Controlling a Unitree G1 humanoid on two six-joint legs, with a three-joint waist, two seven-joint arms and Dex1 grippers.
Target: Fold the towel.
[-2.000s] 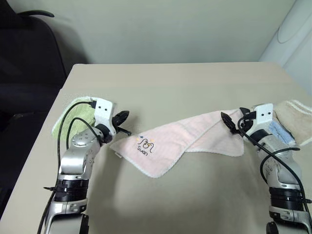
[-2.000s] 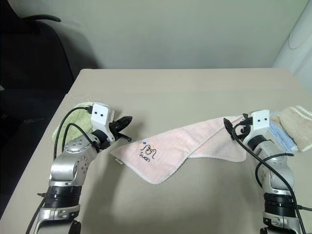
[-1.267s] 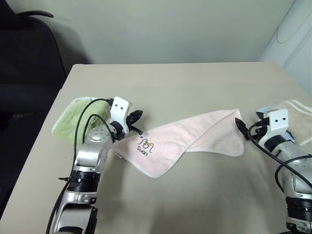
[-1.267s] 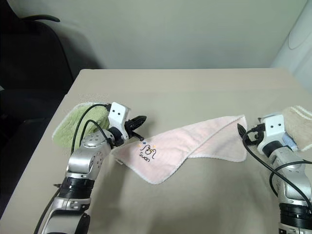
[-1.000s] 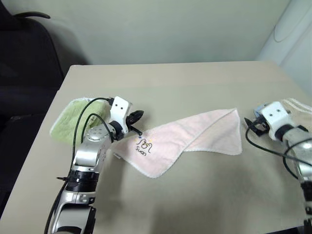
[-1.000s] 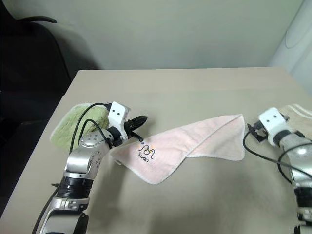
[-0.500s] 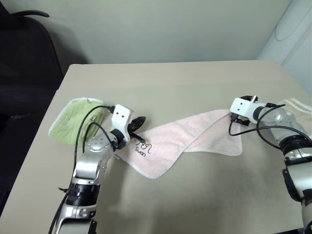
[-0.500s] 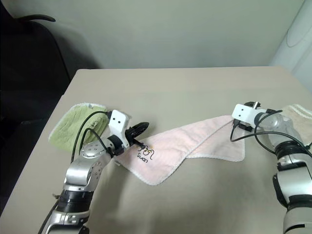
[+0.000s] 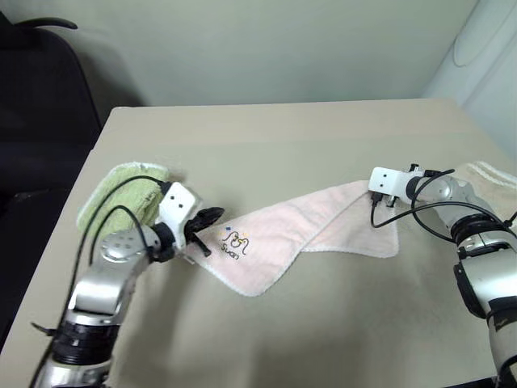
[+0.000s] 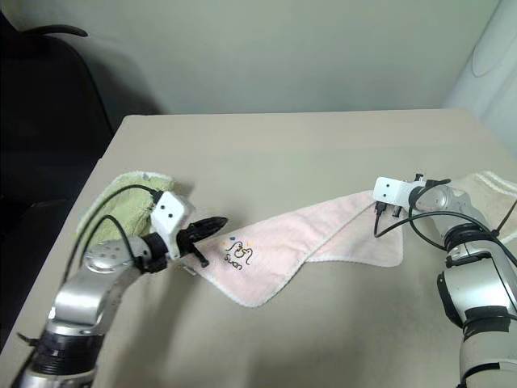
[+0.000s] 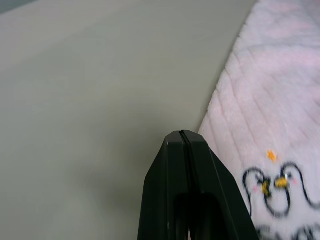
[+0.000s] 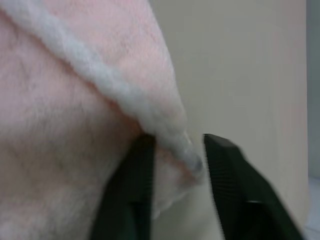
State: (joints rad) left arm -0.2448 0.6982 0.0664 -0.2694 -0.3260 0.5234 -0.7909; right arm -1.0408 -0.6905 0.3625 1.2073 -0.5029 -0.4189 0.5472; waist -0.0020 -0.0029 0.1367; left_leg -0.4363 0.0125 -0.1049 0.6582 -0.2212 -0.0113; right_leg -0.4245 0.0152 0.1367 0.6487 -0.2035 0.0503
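**Pink towel stretched between two grippers on a beige table**

The towel [image 9: 311,230] lies loosely doubled on the beige table [image 9: 266,145], its long axis running from the left gripper [image 9: 212,216] up and across to the right gripper [image 12: 175,160]. Its embroidered logo [image 9: 233,243] sits just beyond the left gripper's tips. Those black fingers [image 11: 185,165] are pressed together; the left wrist view shows them over the towel's edge, the swan stitching beside them, with nothing visibly between them. The right wrist view shows what the head views hide: the whitish hem corner lying between the right fingers [image 12: 132,175], which are narrowly apart around it. Behind the left arm rests a green towel [image 9: 121,190]; beyond the right arm, a beige towel [image 9: 493,174]. A dark chair [image 9: 44,89] stands off the table's far left corner, against a pale wall [image 9: 266,40].
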